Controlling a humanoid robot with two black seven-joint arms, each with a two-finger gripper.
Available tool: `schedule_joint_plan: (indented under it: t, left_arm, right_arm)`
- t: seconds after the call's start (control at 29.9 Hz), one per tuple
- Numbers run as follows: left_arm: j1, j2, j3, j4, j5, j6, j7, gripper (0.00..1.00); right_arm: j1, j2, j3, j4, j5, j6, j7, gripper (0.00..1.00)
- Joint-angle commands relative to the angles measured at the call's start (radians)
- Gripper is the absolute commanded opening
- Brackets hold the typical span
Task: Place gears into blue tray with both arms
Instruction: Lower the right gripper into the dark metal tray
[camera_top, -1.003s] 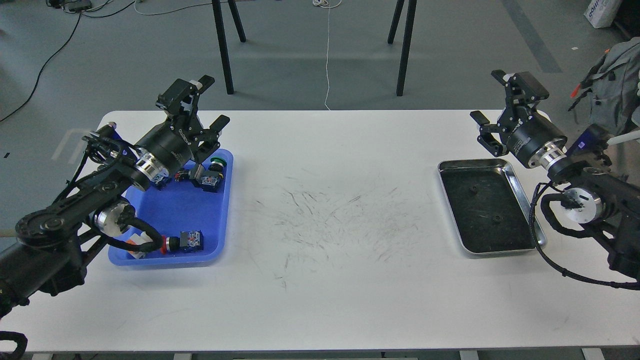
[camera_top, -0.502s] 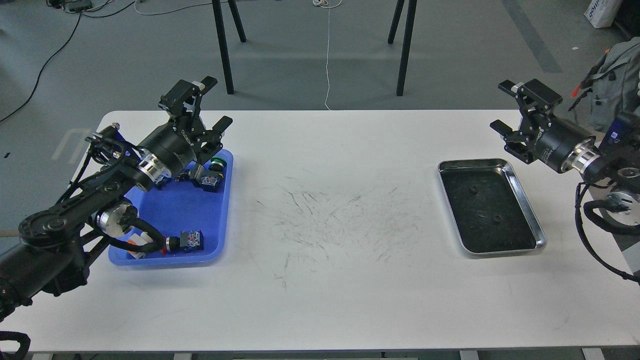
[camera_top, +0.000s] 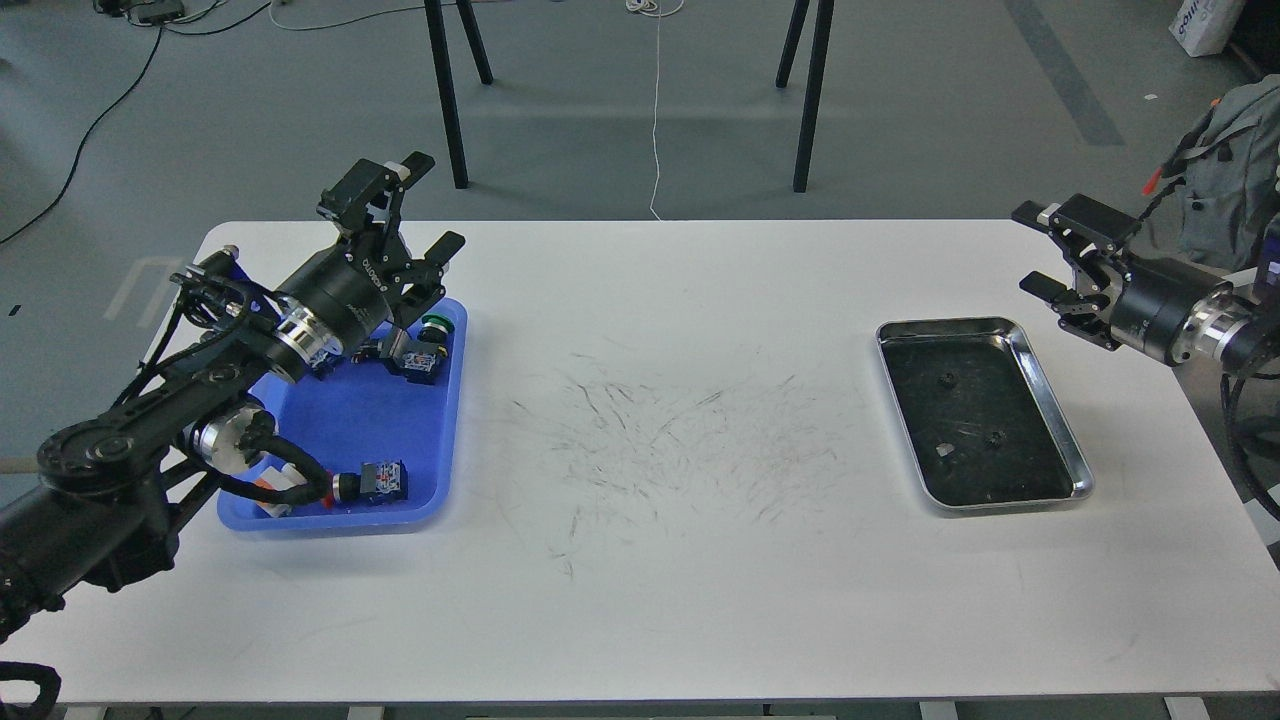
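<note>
The blue tray (camera_top: 362, 440) lies at the table's left and holds push-button switches. My left gripper (camera_top: 430, 205) hovers open above the tray's far end, empty. Two small black gears (camera_top: 945, 379) (camera_top: 994, 437) lie on the dark floor of a silver metal tray (camera_top: 1050, 400) at the right. A small pale spot shows near them at the tray's lower middle; I cannot tell what it is. My right gripper (camera_top: 1033, 250) is open and empty, above the table's far right corner, beyond the silver tray.
A green-capped switch (camera_top: 434, 327) and a red-capped switch (camera_top: 368, 484) sit in the blue tray. The white table (camera_top: 650, 560) is scuffed at its middle. Black stand legs and a grey backpack (camera_top: 1230, 170) are beyond the table.
My right arm has drawn back to the right, away from above the silver tray, uncovering its right rim. A pale spot now shows in that tray. My left gripper has barely moved.
</note>
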Motion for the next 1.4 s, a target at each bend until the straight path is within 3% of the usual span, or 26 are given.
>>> schedule_joint_plan:
  t: [0.0, 0.37, 0.53, 1.0, 1.37]
  left_arm:
    - [0.000, 0.000, 0.000, 0.000, 0.000, 0.000, 0.000, 1.00]
    - [0.001, -0.002, 0.002, 0.000, 0.002, 0.002, 0.000, 1.00]
    - [0.001, 0.001, 0.002, 0.000, 0.002, 0.002, 0.000, 1.00]
    - [0.011, -0.002, 0.002, 0.000, 0.000, 0.002, 0.000, 1.00]
    - [0.012, -0.002, 0.006, 0.000, 0.005, 0.000, 0.000, 1.00]
  right_arm:
    - [0.000, 0.000, -0.005, -0.001, -0.038, -0.002, 0.000, 0.98]
    - [0.005, -0.029, -0.006, 0.008, -0.251, 0.025, 0.000, 0.98]
    - [0.048, -0.034, -0.006, -0.010, -0.253, 0.065, 0.000, 0.98]
    - [0.020, -0.034, -0.009, -0.018, -0.259, 0.042, 0.000, 0.99]
    - [0.117, 0.032, -0.297, -0.147, -0.314, -0.019, 0.000, 0.99]
